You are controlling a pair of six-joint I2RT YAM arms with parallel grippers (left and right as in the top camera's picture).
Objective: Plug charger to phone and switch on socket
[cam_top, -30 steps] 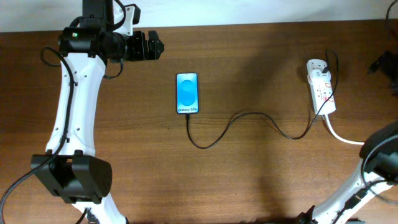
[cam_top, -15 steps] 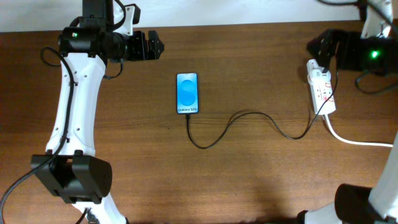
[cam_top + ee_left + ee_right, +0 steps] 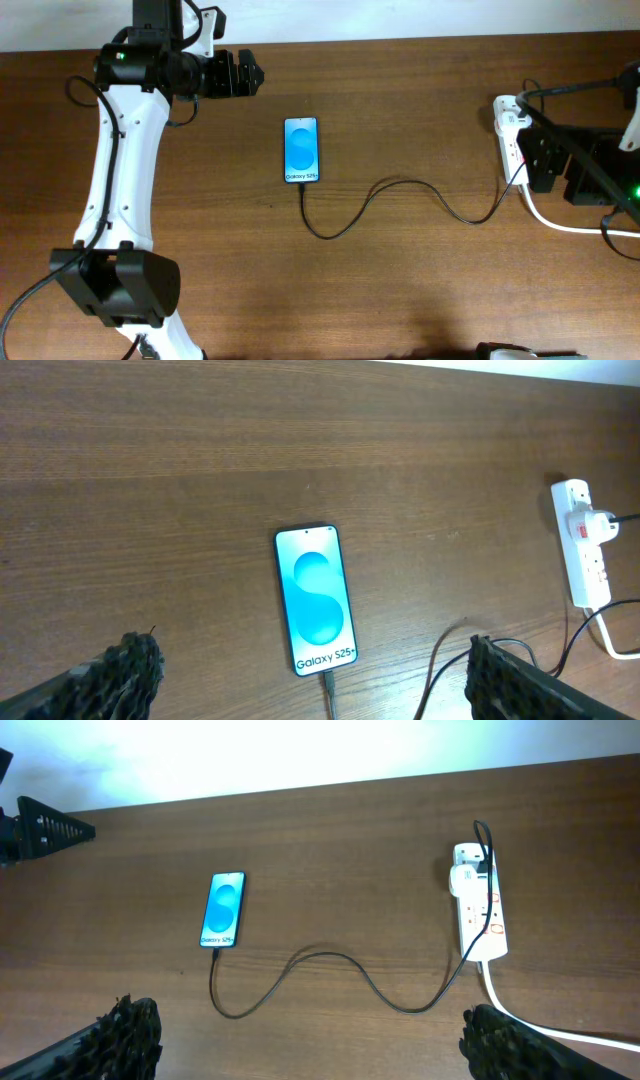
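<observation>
1. Phone mid-table, screen lit blue; black cable snaking from its bottom edge to power strip at right.
2. Right gripper, fingers apart, overlapping strip; left gripper likewise, back-left.
3. White cord leaving strip.

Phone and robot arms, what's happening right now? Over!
Left gripper open, empty, away from the phone. Right gripper open, high above the table. Charger tip sits in the phone. Nothing blocking the socket.
</observation>
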